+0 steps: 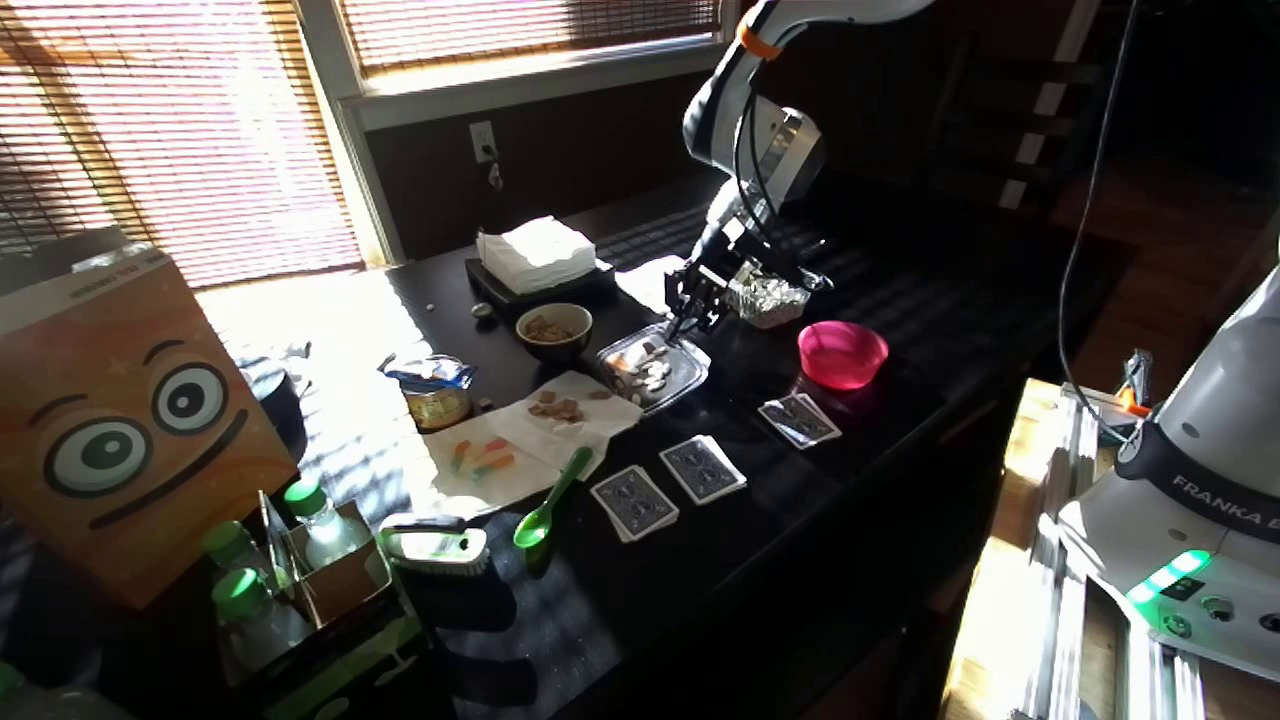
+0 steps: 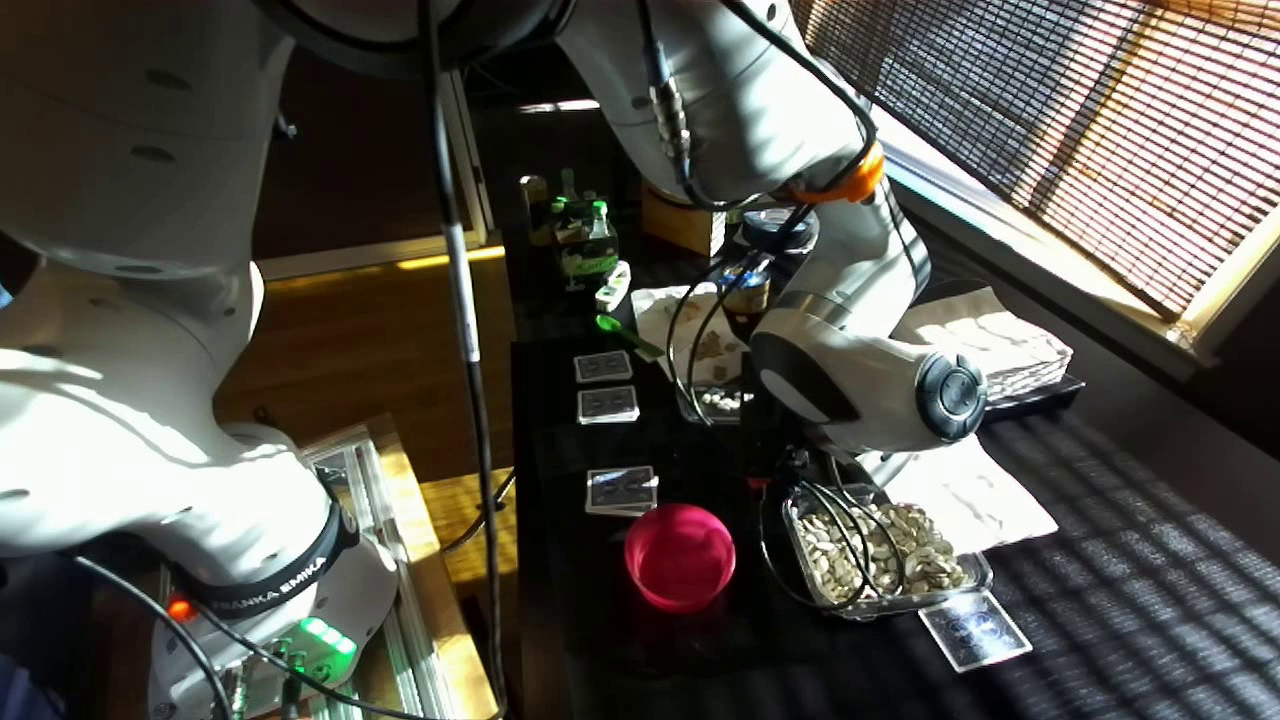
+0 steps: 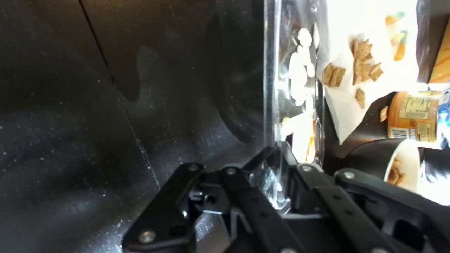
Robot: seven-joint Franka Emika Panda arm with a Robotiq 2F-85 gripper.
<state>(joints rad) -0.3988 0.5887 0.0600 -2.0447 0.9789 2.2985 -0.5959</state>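
Observation:
A clear tray (image 1: 690, 368) lies on the black table, with white pieces (image 1: 655, 370) gathered toward one side. My gripper (image 1: 674, 332) points down at the tray's edge in an exterior view. From the wrist, the fingertips of the gripper (image 3: 280, 147) come together with the wall of the clear tray (image 3: 270, 70) running between them, so they look shut on it. White and orange-brown contents show inside the tray just past the fingertips. I cannot tell whether the tray is lifted or tilted. The arm hides the fingers in an exterior view.
Close to the gripper stand a pink bowl (image 1: 842, 355) and a clear container of pale pieces (image 2: 925, 560). A dark bowl (image 1: 553, 345) and a paper sheet (image 1: 520, 425) with brown bits adjoin the tray. Card stacks (image 1: 703, 468), a green spoon (image 1: 545, 515) and napkins (image 1: 540, 255) lie around.

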